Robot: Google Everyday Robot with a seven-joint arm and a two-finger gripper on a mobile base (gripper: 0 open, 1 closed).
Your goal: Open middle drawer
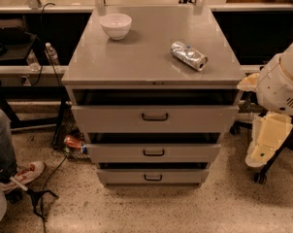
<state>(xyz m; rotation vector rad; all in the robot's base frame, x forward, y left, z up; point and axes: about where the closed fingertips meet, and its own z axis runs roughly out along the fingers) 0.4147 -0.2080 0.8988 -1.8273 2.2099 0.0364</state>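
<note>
Warm, yellowish light fell from overhead, and the tabletop (137, 62) was evenly lit. The white bowl (116, 25) threw a faint shadow, and the silver can (188, 55) glinted. Dark shadow filled the gap above the middle drawer (185, 153). The gripper (263, 147), low at the right edge beside the cabinet, stood out pale and bright.

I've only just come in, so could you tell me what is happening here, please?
A robot arm is stationed at a grey metal three-drawer cabinet. Its cream gripper hangs low to the cabinet's right, touching nothing. The wide grey middle drawer, with a small dark handle, is untouched. A white bowl and a silver can on its side sit on top.
</note>
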